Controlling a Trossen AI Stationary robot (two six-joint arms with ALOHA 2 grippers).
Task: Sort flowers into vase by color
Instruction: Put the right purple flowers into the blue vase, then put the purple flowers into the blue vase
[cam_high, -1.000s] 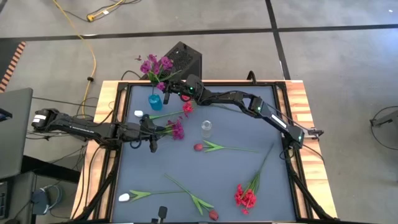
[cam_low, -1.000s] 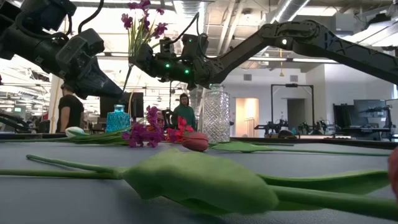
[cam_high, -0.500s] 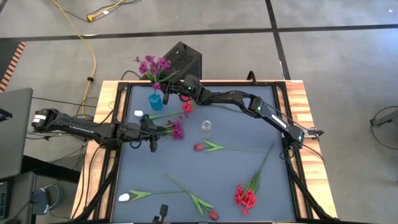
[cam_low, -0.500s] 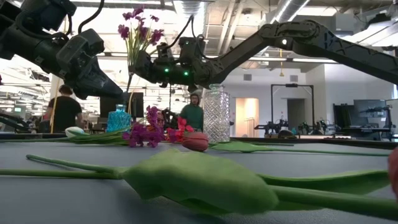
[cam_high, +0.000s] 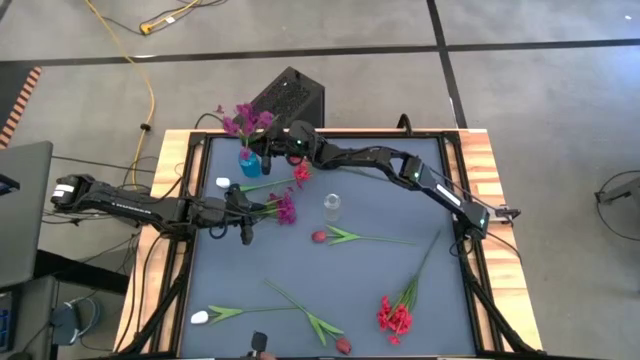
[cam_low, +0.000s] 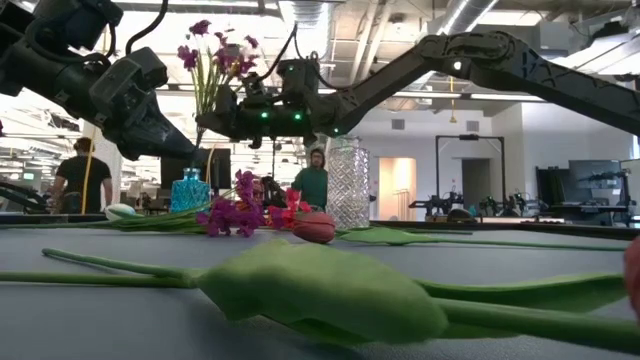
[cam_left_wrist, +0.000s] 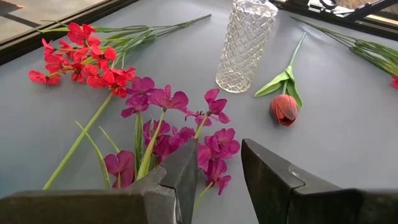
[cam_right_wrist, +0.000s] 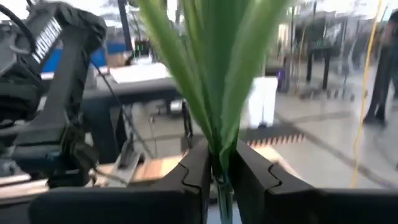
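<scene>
A bunch of purple flowers (cam_low: 215, 50) stands nearly upright above the small blue vase (cam_high: 249, 160) at the table's far left. My right gripper (cam_low: 205, 125) is shut on its stems. Their lower end runs down to the vase's mouth (cam_low: 191, 173). My left gripper (cam_left_wrist: 219, 180) hovers open just above a second purple spray (cam_left_wrist: 165, 99) that lies flat on the mat, with nothing between its fingers. A red spray (cam_high: 300, 174) lies beside that one. The clear glass vase (cam_high: 331, 206) stands mid-table. My right gripper has the purple bunch's green stems and leaf bases (cam_right_wrist: 219, 163) between its two fingers, well below the blooms. The fingers come in level from the table's right and lie across the stems. The bunch stands upright, blooms above the fingers, stem end down at the blue vase.
Lying on the mat are a red tulip (cam_high: 319, 237) with its leaf, a red cluster (cam_high: 395, 317) at the near right, a white-budded stem (cam_high: 202, 317) at the near left, a white bud (cam_high: 222, 183) and another red tulip (cam_high: 343, 345). People stand in the room behind.
My right gripper has tipped toward level above the blue vase. The purple bunch has swung with it toward the table's left edge, its blooms now a little lower.
</scene>
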